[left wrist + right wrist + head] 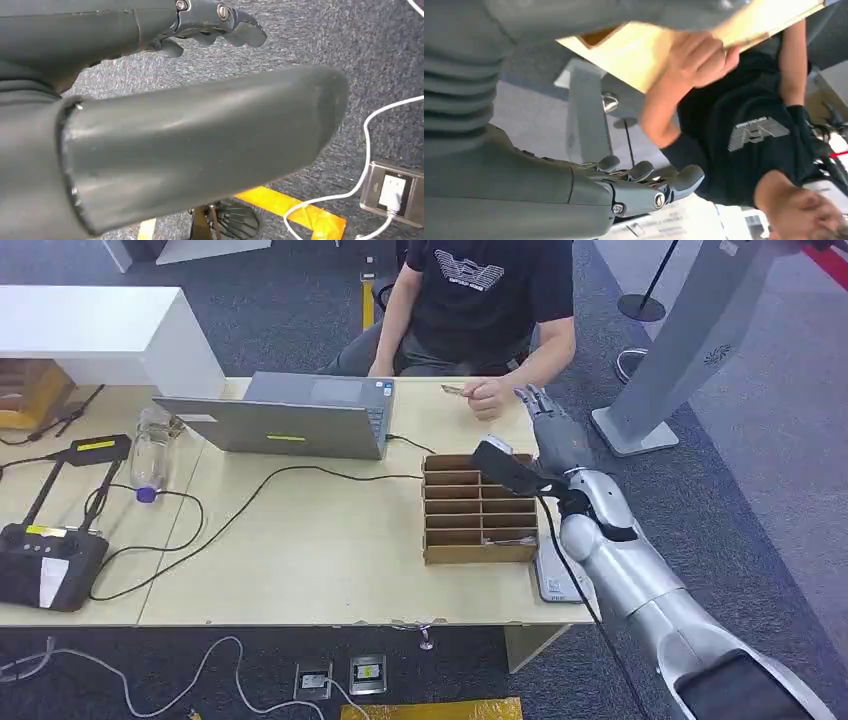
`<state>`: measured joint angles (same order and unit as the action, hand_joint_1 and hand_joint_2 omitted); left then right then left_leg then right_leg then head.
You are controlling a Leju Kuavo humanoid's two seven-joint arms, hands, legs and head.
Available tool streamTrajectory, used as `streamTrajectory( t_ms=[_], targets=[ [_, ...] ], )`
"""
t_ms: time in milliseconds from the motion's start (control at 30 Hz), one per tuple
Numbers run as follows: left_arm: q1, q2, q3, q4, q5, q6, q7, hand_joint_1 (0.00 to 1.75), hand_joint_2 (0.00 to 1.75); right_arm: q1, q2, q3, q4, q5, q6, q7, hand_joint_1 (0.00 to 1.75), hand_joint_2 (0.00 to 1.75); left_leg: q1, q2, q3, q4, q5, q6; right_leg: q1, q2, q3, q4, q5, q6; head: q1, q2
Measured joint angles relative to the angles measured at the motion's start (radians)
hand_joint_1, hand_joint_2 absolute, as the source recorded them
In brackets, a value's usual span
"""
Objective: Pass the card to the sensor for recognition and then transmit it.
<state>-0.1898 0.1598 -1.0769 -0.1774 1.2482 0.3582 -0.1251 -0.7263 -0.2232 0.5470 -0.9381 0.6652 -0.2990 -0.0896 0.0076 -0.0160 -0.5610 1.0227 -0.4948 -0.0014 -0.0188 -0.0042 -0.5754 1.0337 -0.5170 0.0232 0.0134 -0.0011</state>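
The robot's right arm (pixel 640 585) is reaching up from the lower right of the head view, its silver forearm angling forward and narrowing to a grey wrist. The right hand (pixel 548 412) is extending straight ahead of that wrist with its dark fingers (pixel 530 394) spread slightly apart and holding nothing. In the right wrist view the same hand is showing its fingers (pixel 646 172) lying nearly straight and side by side, nothing between them. The left hand (pixel 210 25) is appearing in the left wrist view, its thick grey thumb (pixel 200 150) sticking out across the frame and its darker fingers (pixel 240 30) gently curled, gripping nothing.
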Motion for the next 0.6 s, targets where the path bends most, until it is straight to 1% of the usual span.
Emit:
streamTrajectory(
  t_ms=[67, 133, 200, 233, 300, 367, 467, 533, 600],
  targets=[
    [0.005, 0.0, 0.0, 0.0, 0.003, 0.0, 0.0, 0.0, 0.0, 0.013, -0.016, -0.009, -0.035, -0.011, 0.045, 0.04, 0.0, 0.0, 0.0, 0.0, 0.0, 0.0, 0.0, 0.0, 0.0, 0.001, 0.0, 0.0, 0.0, 0.0, 0.0, 0.0],
    [0.01, 0.001, 0.0, 0.0, 0.007, 0.0, -0.001, 0.0, 0.0, 0.031, -0.035, -0.026, -0.085, -0.018, 0.104, 0.099, 0.0, 0.0, 0.0, 0.0, 0.0, 0.0, 0.0, 0.0, 0.0, 0.0, 0.0, 0.0, 0.0, 0.0, 0.0, 0.0],
    [0.014, 0.002, 0.0, 0.0, 0.01, 0.0, -0.001, 0.0, 0.0, 0.046, -0.055, -0.036, -0.135, -0.032, 0.158, 0.133, 0.0, 0.0, 0.0, 0.001, 0.0, 0.0, 0.0, 0.0, 0.0, 0.001, 0.0, -0.001, 0.0, 0.0, 0.0, 0.0],
    [0.016, 0.002, 0.0, 0.0, 0.012, 0.0, -0.001, 0.0, 0.0, 0.056, -0.065, -0.042, -0.161, -0.042, 0.19, 0.153, 0.0, 1.75, 0.0, 0.001, 0.001, 0.0, 0.0, 0.0, 0.0, 0.001, -0.001, -0.001, 0.0, 0.0, 0.0, 0.0],
    [0.017, 0.002, 0.0, 0.0, 0.02, 0.001, -0.001, 0.0, 0.0, 0.092, -0.113, -0.056, -0.253, -0.069, 0.266, 0.223, 0.0, 1.75, 0.0, -0.001, 0.001, 0.001, 0.0, 0.0, 0.0, -0.001, 0.0, -0.001, 0.0, 0.0, -0.001, 0.0],
    [0.023, 0.002, 0.0, 0.0, 0.02, 0.002, -0.001, 0.0, 0.0, 0.134, -0.173, -0.071, -0.365, -0.093, 0.307, 0.281, 0.0, 1.75, 0.0, -0.002, 0.0, 0.0, 0.0, 0.0, 0.0, -0.001, 0.0, -0.001, 0.0, 0.0, 0.0, 0.0],
    [0.027, 0.003, 0.0, 0.0, 0.018, 0.002, -0.001, 0.0, 0.0, 0.186, -0.243, -0.094, -0.481, -0.108, 0.331, 0.323, 0.0, 1.75, 0.0, 0.002, 0.001, 0.0, -0.002, 0.0, 0.0, 0.001, 0.0, -0.002, 0.0, 0.0, 0.0, 0.0],
    [0.027, 0.003, 0.0, 0.0, 0.018, 0.001, -0.001, 0.0, 0.0, 0.218, -0.286, -0.101, -0.56, -0.108, 0.336, 0.331, 0.0, 1.75, 0.0, 0.002, 0.0, 0.0, -0.002, 0.0, 0.0, 0.001, 0.0, -0.002, 0.0, 0.0, 0.0, 0.0],
    [0.027, 0.003, 0.0, 0.0, 0.018, 0.001, -0.001, 0.0, 0.0, 0.23, -0.31, -0.106, -0.608, -0.11, 0.339, 0.332, 0.0, 1.75, 0.0, 0.002, 0.001, 0.0, -0.002, 0.0, 0.0, 0.002, 0.0, -0.002, 0.0, 0.0, 0.0, 0.0]
  ],
)
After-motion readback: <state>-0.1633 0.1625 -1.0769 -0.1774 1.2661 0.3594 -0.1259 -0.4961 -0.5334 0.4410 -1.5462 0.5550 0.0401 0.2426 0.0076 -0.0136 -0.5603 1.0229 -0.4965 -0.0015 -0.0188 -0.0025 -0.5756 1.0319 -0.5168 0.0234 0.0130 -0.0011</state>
